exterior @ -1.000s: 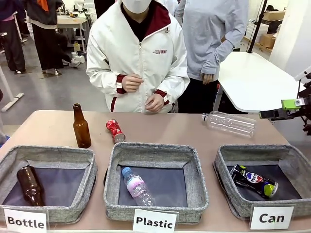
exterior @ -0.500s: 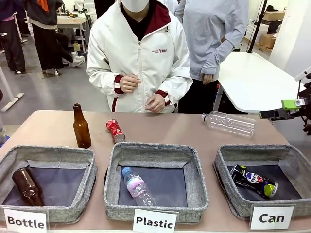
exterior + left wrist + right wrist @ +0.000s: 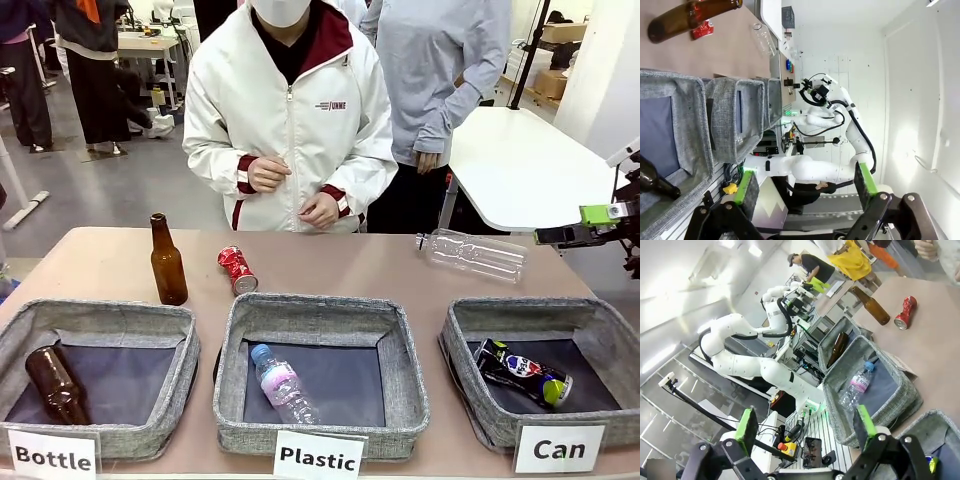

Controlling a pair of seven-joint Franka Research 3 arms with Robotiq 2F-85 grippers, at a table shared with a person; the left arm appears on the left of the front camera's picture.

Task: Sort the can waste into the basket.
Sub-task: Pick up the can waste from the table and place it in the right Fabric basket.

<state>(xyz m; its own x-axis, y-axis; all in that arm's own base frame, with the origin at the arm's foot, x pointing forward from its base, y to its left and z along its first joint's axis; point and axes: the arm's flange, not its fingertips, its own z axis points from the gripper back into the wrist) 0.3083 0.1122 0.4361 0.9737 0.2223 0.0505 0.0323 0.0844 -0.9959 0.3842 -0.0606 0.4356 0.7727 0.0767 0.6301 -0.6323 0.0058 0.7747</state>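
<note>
While the person (image 3: 290,110) in the white jacket stands at the far side with hands drawn up to the chest, the table is busy. Three grey woven baskets sit in a row along the near edge: the Bottle basket (image 3: 100,315), the Plastic basket (image 3: 310,310) and the Can basket (image 3: 530,313), each with a white card in front.

Two cans to count. The blue can (image 3: 523,372), dark with a green rim, lies on its side on the Can basket's dark lining. The red can (image 3: 237,270), crushed, with white lettering, lies out on the bare table just behind the Plastic basket's far wall, near the upright brown glass bottle (image 3: 167,262).

A second brown bottle (image 3: 55,383) lies in the Bottle basket. There are two clear plastic bottles as well: a capped one (image 3: 283,384) in the Plastic basket, and an empty one (image 3: 473,254) on its side beyond the Can basket, between the red can and the table's right end.

The right gripper (image 3: 806,427) hangs with jaws spread wide, holding nothing. The left gripper (image 3: 806,182), out past the Bottle basket's end, is likewise spread and empty.
</note>
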